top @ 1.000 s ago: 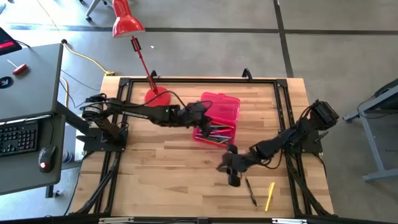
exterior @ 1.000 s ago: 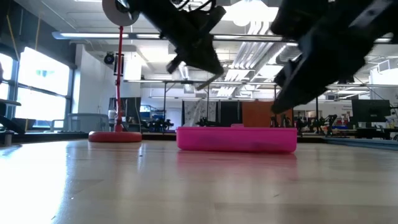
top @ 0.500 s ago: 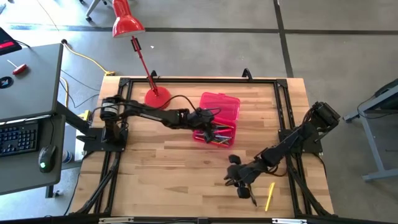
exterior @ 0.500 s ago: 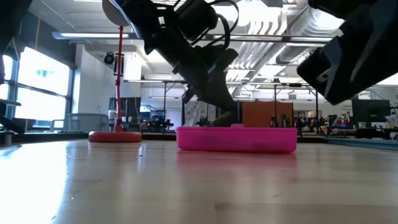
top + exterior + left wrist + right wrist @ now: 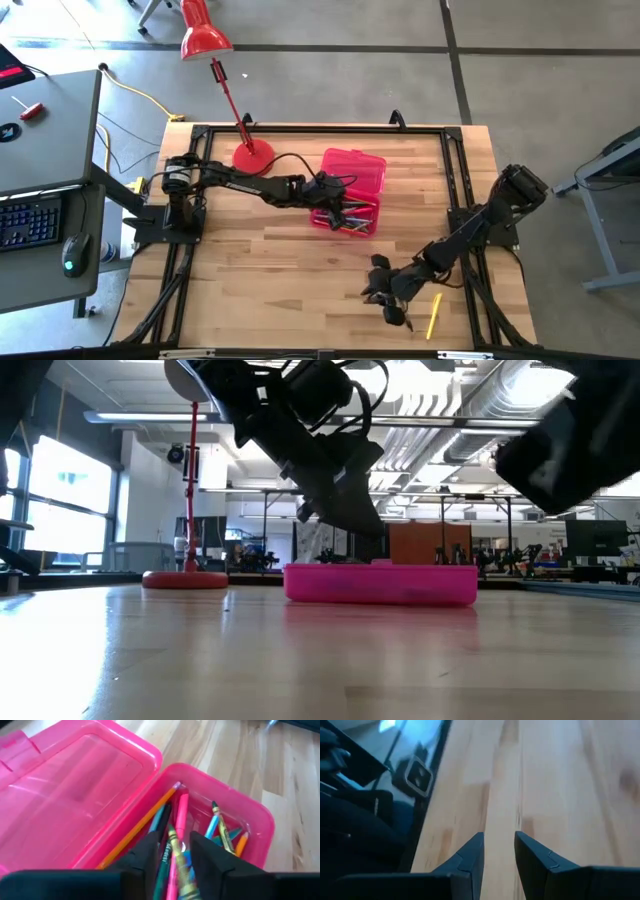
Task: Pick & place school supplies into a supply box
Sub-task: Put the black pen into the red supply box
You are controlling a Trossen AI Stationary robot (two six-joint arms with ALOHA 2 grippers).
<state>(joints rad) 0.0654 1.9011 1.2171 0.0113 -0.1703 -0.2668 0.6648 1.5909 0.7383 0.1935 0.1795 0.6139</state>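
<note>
The pink supply box (image 5: 318,219) lies open mid-table, its lid (image 5: 356,170) folded back flat toward the far edge. In the left wrist view its tray (image 5: 250,817) holds several pencils, crayons and a pink pen (image 5: 180,820). My left gripper (image 5: 345,211) is open and just above the tray; its fingers stand on either side of a green crayon (image 5: 173,845) and the pink pen. My right gripper (image 5: 388,297) is open over bare wood near the table's near edge. It is next to a dark pen (image 5: 406,322) and a yellow pencil (image 5: 434,315) lying flat.
A red desk lamp stands on its round base (image 5: 252,155) at the far left of the table, left of the box, its stem leaning out beyond the far edge. A black frame runs around the table's edges. Bare wood lies between the box and the near edge.
My left gripper has moved from above the lid toward the near edge and down to just above the box's tray, then stayed there. My right gripper has travelled toward the near edge and slightly right, coming close to the dark pen and yellow pencil.
</note>
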